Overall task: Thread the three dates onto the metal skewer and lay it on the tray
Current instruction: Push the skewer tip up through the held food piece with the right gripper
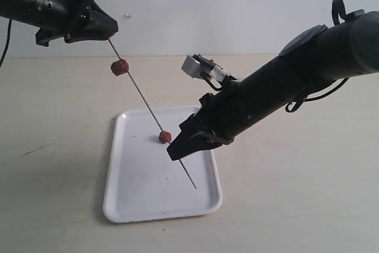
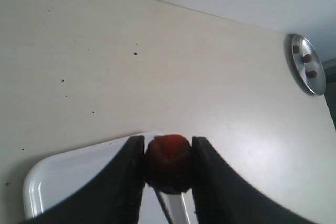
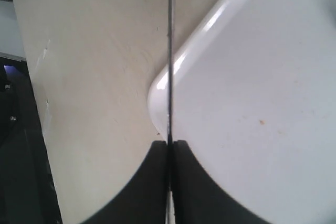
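The metal skewer [image 1: 142, 96] slants from upper left down over the white tray [image 1: 127, 205]. One date [image 1: 119, 67] sits threaded high on it, and a second date [image 1: 165, 137] lies on the tray, clear of my right gripper [image 1: 176, 153]. That gripper is shut on the skewer [image 3: 169, 51], jaws pressed together [image 3: 169, 142], above the tray's floor. My left gripper [image 1: 109, 31] is at the skewer's top end. In the left wrist view its fingers [image 2: 168, 139] clamp a dark red date [image 2: 168, 158] on both sides. The skewer's tip hangs just over the tray.
A small round metal plate [image 2: 315, 85] holding three more dates lies at the far edge of the pale table. The right arm's body [image 1: 284, 81] stretches in from the right. The tray's bare floor [image 2: 63, 182] lies under the right gripper.
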